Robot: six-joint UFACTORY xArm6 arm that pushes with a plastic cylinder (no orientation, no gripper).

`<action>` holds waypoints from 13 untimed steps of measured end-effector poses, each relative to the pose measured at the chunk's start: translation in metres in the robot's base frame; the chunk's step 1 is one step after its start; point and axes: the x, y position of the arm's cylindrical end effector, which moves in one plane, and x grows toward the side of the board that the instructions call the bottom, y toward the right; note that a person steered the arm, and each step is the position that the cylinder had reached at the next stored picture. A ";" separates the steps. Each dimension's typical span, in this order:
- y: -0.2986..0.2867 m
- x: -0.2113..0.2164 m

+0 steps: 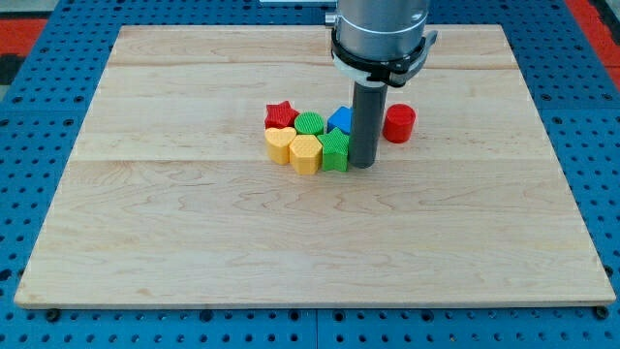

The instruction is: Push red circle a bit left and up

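The red circle (399, 123) is a short red cylinder right of the board's middle. My tip (363, 165) is at the end of the dark rod, down and to the left of the red circle with a small gap between rod and circle. The rod touches or nearly touches the right side of the green block (335, 151). The rod partly hides the blue block (340, 119).
A tight cluster lies left of my tip: a red star (280, 114), a green round block (310, 123), a yellow heart-like block (279, 143) and a yellow hexagon-like block (304, 153). The wooden board (194, 233) lies on a blue pegboard.
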 end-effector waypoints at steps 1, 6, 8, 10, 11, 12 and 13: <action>0.000 0.000; 0.077 -0.031; 0.040 -0.069; 0.024 -0.092; 0.013 -0.092; -0.001 -0.094; -0.013 -0.103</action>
